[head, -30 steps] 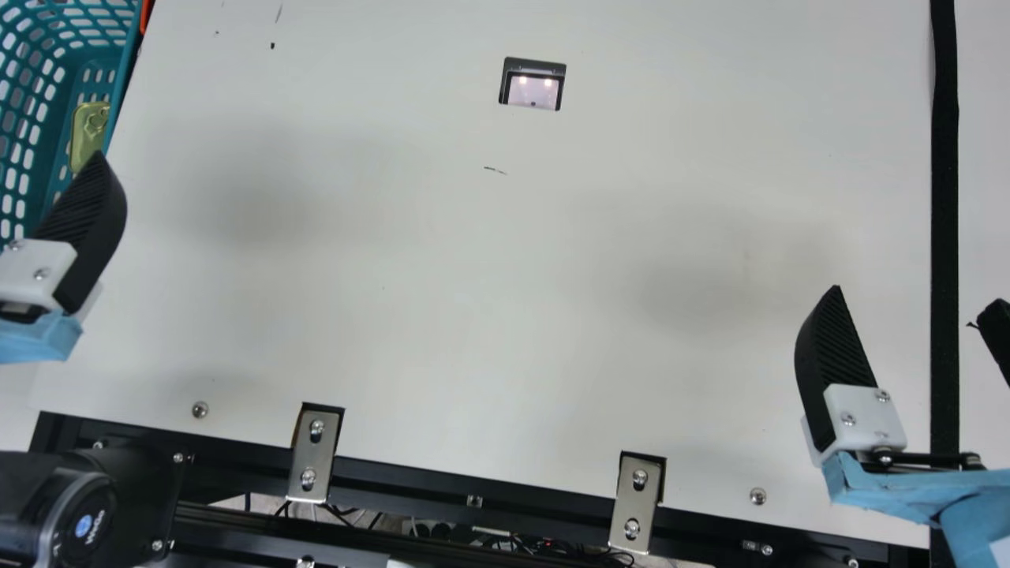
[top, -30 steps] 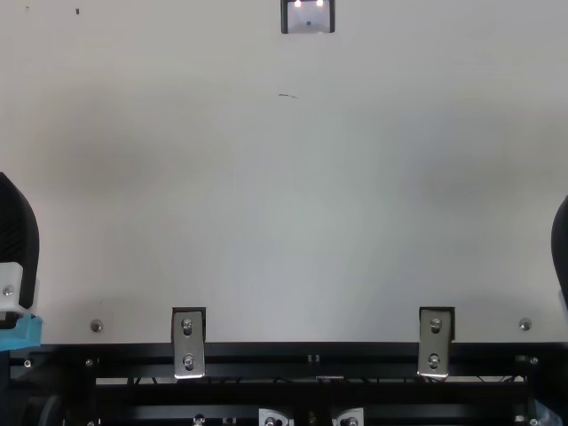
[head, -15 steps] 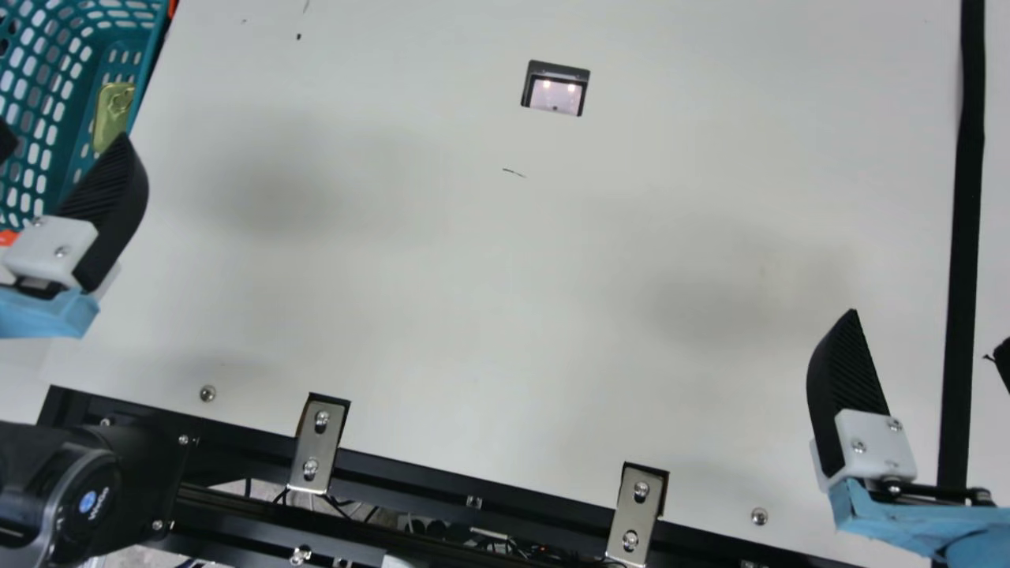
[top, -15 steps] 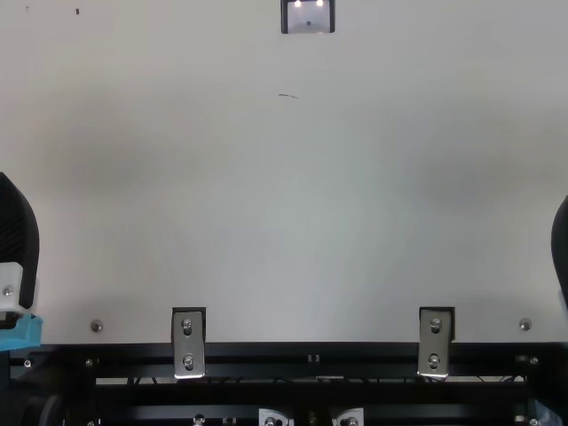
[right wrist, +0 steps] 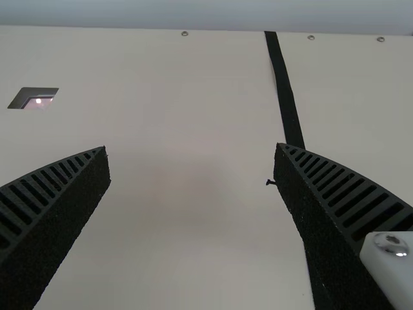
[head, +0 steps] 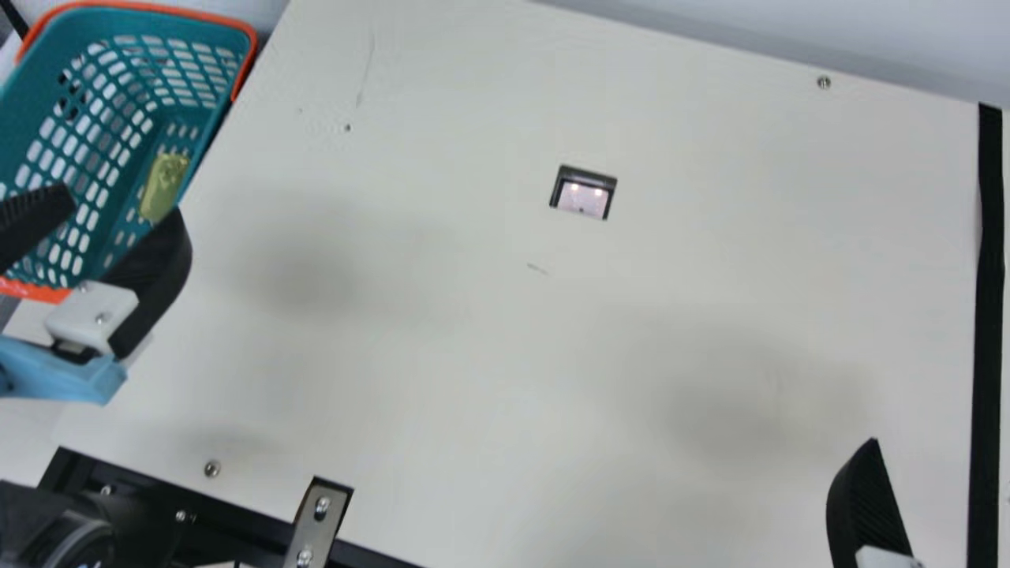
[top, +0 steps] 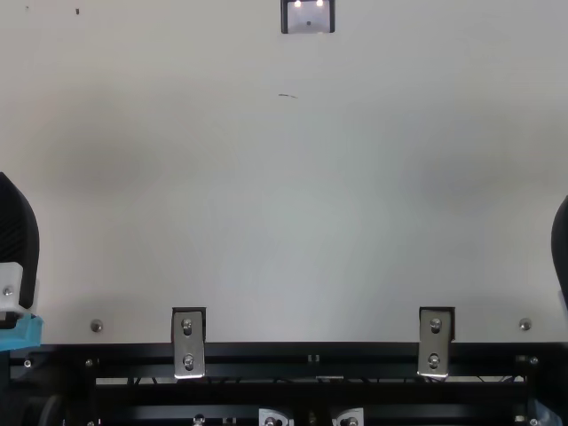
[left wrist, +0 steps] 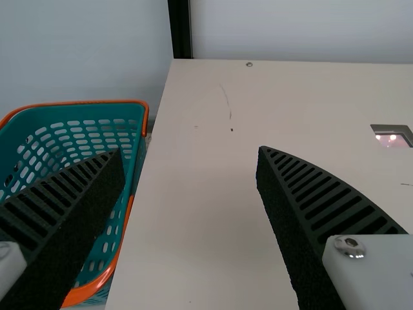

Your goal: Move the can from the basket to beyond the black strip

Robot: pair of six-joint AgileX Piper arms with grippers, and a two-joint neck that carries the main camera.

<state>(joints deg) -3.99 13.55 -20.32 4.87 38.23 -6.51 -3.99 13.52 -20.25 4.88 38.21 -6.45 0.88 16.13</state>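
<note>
A yellow-green can [head: 164,187] lies inside a perforated teal plastic basket [head: 150,9] with an orange rim. The left end effector [head: 118,203], ribbed black fingers spread, is near the basket; the right end effector [head: 866,505], also spread, is well apart from it.

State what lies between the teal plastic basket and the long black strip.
Cream tabletop with a dark-framed rectangular inset and small marks, in the main view.
</note>
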